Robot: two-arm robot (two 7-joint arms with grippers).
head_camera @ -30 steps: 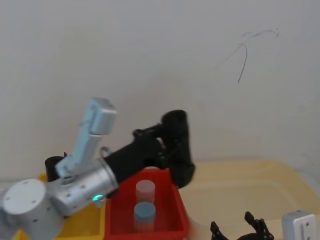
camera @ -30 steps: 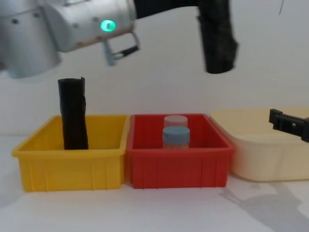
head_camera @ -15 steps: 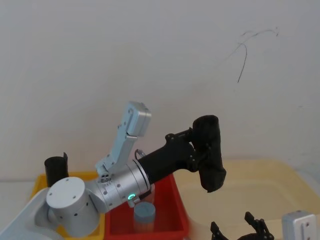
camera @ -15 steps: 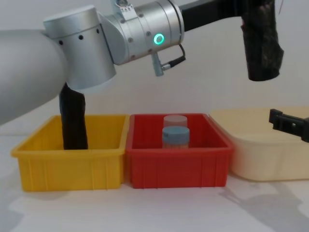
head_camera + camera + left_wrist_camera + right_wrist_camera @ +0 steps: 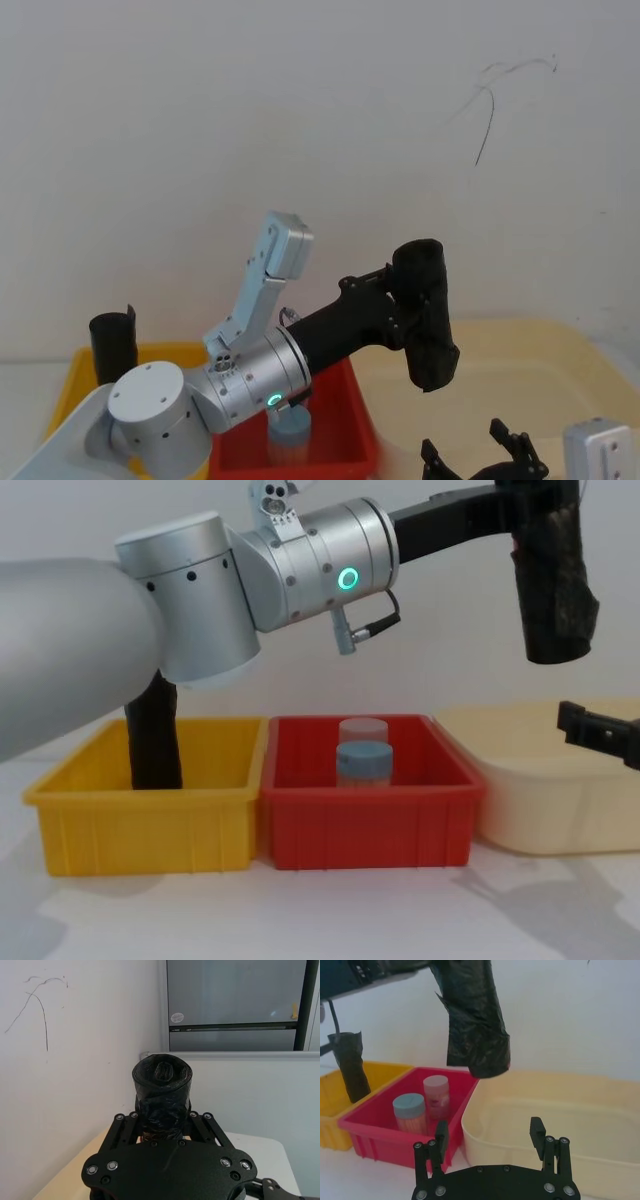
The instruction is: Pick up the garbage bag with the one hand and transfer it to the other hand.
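- Your left claw (image 5: 393,301) clamps the bag (image 5: 430,335) above the tub (image 5: 540,815).
- Your right claw (image 5: 489,1135) gapes wide, well below (not touching): release early and the bag falls.

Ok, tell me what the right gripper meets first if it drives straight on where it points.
Most likely the cream tub, its near wall or hollow; depth is hard to judge. The right gripper is open; the garbage bag hangs above that line.
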